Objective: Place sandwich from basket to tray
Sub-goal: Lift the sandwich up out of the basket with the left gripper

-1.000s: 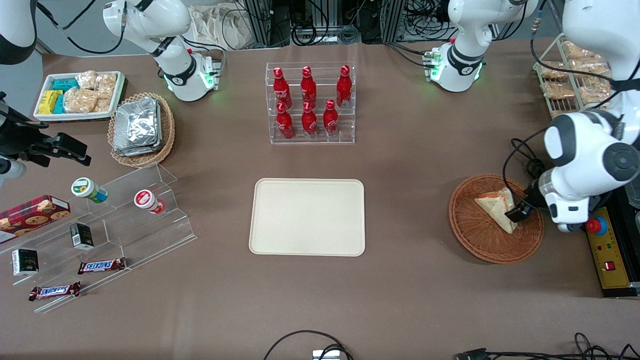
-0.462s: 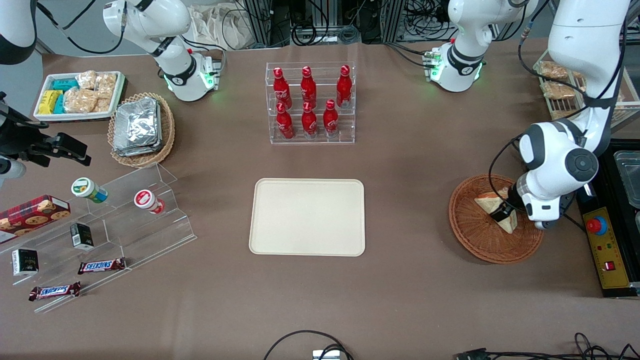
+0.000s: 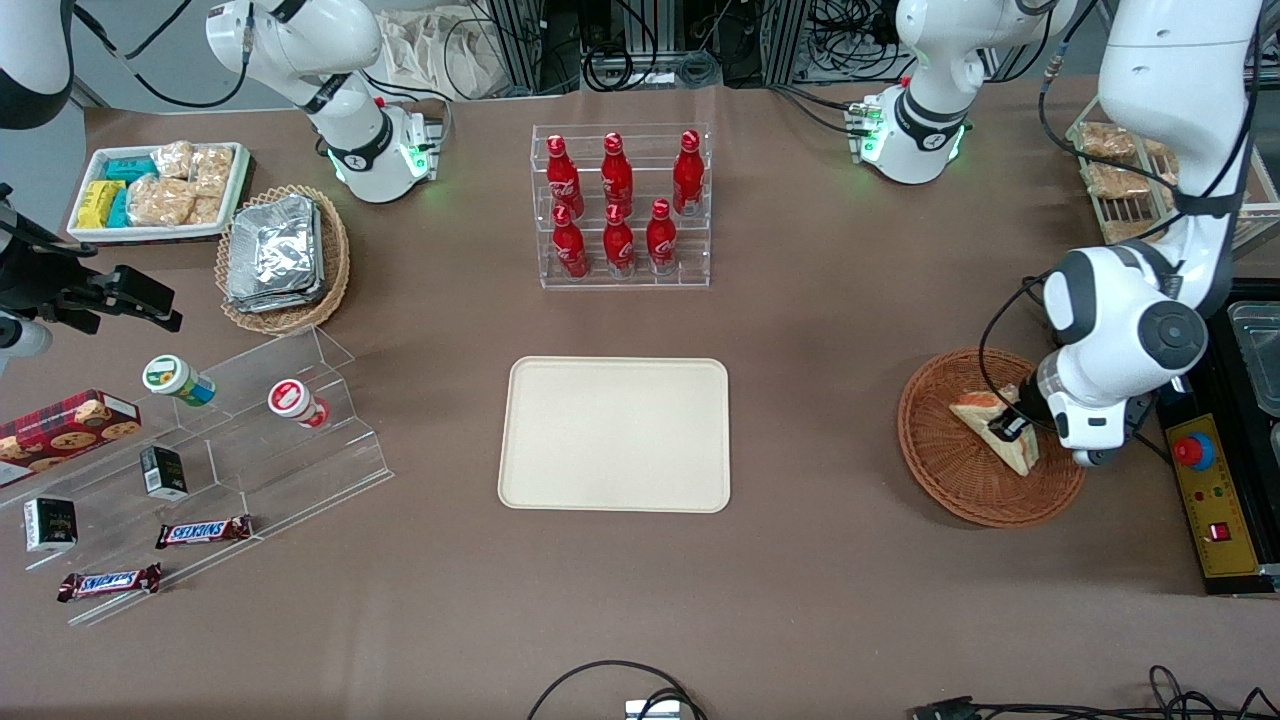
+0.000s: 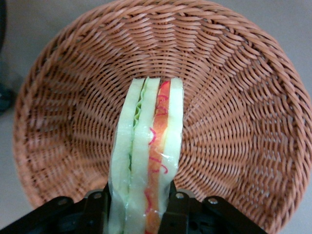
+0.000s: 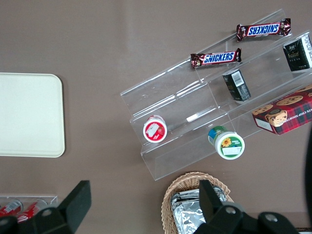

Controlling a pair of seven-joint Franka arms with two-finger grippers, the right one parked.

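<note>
The sandwich [image 3: 982,411] stands on edge in the reddish-brown wicker basket [image 3: 935,475] toward the working arm's end of the table. My gripper [image 3: 1010,428] is down in the basket, shut on the sandwich. In the left wrist view the two black fingers [image 4: 179,208] press against the bread on both sides of the sandwich [image 4: 148,156], whose green and red-orange filling shows along its edge, with the basket [image 4: 234,122] weave all around it. The cream tray [image 3: 615,435] lies bare at the table's middle, well apart from the basket.
A clear rack of red bottles [image 3: 620,205] stands farther from the camera than the tray. A yellow control box with a red button [image 3: 1205,490] lies beside the basket. A tan basket of foil packets [image 3: 280,255] and stepped acrylic shelves with snacks [image 3: 200,460] sit toward the parked arm's end.
The arm lowered over the basket and the gripper settled onto the sandwich. The sandwich, still in the basket, now sits between the fingers.
</note>
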